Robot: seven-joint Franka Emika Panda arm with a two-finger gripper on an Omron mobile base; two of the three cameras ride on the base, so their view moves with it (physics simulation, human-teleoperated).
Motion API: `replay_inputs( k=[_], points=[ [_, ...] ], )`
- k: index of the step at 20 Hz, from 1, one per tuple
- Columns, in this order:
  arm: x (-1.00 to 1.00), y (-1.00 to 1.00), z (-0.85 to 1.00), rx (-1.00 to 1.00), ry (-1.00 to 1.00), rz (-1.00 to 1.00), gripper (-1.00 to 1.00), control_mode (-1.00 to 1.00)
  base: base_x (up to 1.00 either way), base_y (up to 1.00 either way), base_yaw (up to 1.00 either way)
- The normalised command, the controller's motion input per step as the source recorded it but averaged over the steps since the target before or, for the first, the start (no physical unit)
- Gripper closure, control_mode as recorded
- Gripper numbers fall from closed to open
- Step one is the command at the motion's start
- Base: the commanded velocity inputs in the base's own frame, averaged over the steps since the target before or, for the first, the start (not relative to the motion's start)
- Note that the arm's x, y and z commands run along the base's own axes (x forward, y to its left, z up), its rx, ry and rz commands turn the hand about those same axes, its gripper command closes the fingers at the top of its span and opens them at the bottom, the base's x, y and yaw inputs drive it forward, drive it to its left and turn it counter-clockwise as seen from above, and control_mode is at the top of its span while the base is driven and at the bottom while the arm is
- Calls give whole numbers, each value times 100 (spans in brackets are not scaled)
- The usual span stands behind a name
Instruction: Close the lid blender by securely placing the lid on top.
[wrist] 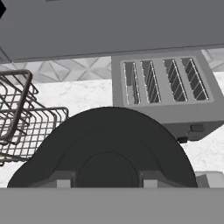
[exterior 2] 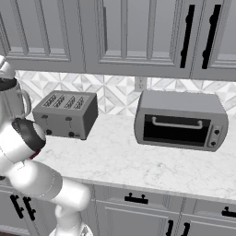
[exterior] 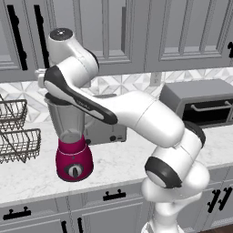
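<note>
Marble counter (exterior: 118,159) carries the blender (exterior: 73,150); claw (wrist: 107,183) pinches the light, stiff lid (wrist: 105,148) by its centre knob.

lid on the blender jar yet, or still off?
Cannot tell if seated. The lid sits between the jaws at the top of the blender jar; the arm hides the rim, so contact isn't visible.

The arm hides the blender (exterior: 73,154) jar's mouth (lid (wrist: 105,148) partly cropped).

Dark round lid (wrist: 107,148) seemingly sits atop the upright crimson-based blender (exterior: 73,150) on the counter
</note>
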Motion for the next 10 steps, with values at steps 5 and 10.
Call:
replay_inputs(
  k=[5, 10],
  points=[
    [0, -3, -34, 0, 0, 0, 100, -100, 0, 0, 0],
    [0, 0, -37, 0, 0, 1, 100, -100, 0, 0, 0]
  ],
)
